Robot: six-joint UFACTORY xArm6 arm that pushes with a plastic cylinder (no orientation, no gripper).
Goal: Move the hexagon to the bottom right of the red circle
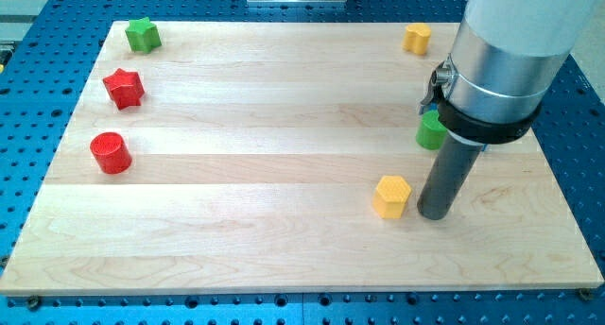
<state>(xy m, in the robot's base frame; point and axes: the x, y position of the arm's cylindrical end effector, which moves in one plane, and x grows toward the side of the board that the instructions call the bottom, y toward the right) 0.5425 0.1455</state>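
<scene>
From the one camera view, I see my tip [433,214] resting on the wooden board [284,127] toward the view's lower right. There are no fingers on this rig, just the straight dark rod, so nothing is being held. The yellow hexagon [391,195] sits just to the view's left of my tip, very close to it; I cannot tell whether the two are touching or a sliver apart.

The red circle [111,152] lies far off on the view's left side of the board, well apart from the hexagon, at about mid-height. Above it, toward the view's top, is a red star [124,87], and higher again, near the top left corner, a green star [144,34].

On the view's right, a green block [430,130] shows partly behind the rod's metal collar; it looks round, but the arm hides a good part of it. Near the view's top right sits a second yellow block [416,38], its shape too small for me to be sure of.

The board rests on a blue perforated table [28,51].
</scene>
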